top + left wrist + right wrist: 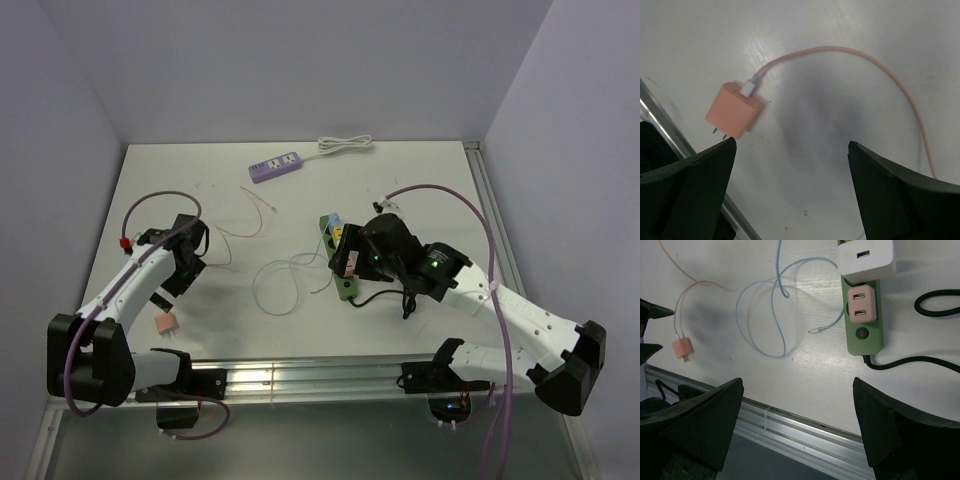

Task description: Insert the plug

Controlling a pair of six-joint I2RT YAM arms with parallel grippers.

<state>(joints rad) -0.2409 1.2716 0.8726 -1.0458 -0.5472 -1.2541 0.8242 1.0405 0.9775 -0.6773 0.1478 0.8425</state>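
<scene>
The plug, a small salmon-pink adapter [735, 110] with its prongs showing and a thin pink cable [865, 60], lies flat on the white table near the front left edge [166, 323]. My left gripper [792, 150] is open and empty just above and beside it, with the plug off its left fingertip. The green power strip [865, 335] lies mid-table and carries a pink adapter [860, 302] and a white adapter [867, 257]. My right gripper [797, 390] is open and empty, hovering over the strip [345, 290]. The plug also shows in the right wrist view [683, 348].
A purple power strip [276, 165] with a coiled white cord [345, 145] lies at the back. A loose light-blue cable [765, 315] loops left of the green strip, whose black cord [920, 362] runs right. A metal rail [300, 378] lines the table's front edge.
</scene>
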